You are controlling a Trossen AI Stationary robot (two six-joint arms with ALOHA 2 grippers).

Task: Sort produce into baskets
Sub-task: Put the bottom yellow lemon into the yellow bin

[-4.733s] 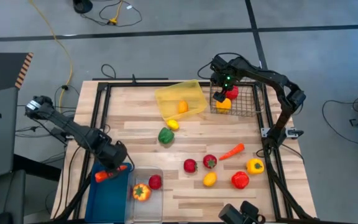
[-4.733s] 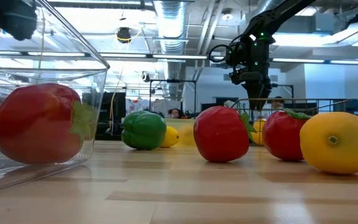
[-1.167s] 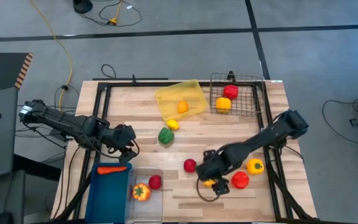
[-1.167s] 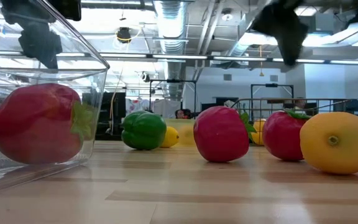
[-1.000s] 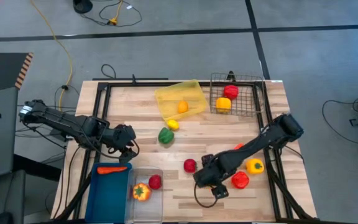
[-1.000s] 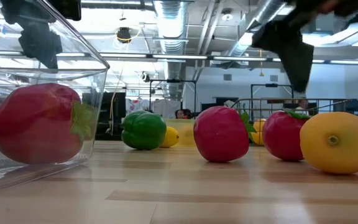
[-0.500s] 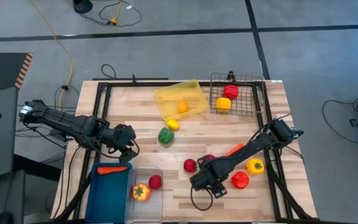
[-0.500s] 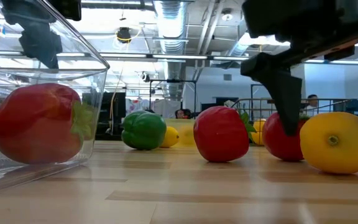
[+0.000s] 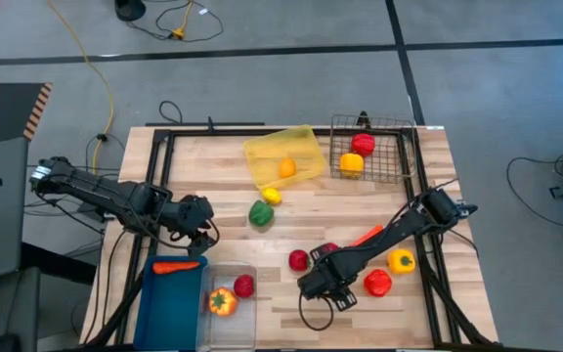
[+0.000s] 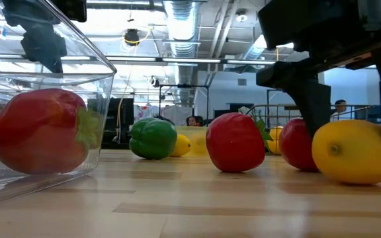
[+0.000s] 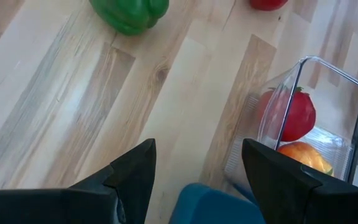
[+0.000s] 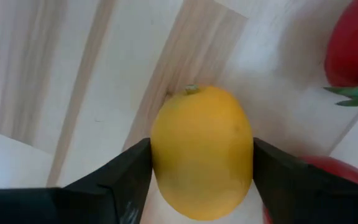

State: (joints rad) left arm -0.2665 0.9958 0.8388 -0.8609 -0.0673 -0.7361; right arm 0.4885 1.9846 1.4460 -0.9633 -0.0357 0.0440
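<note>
we have our right gripper (image 12: 201, 168) down on the bench (image 9: 213, 186), its fingers touching both sides of the yellow lemon (image 12: 202, 151). next we should lift it and carry it to the yellow tray (image 9: 306, 147). our left gripper (image 11: 194, 165) waits, spread, by the blue bin (image 9: 154, 303).

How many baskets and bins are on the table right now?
4: a yellow tray and a wire basket at the far edge, a blue bin and a clear bin together at the opposite edge.
</note>
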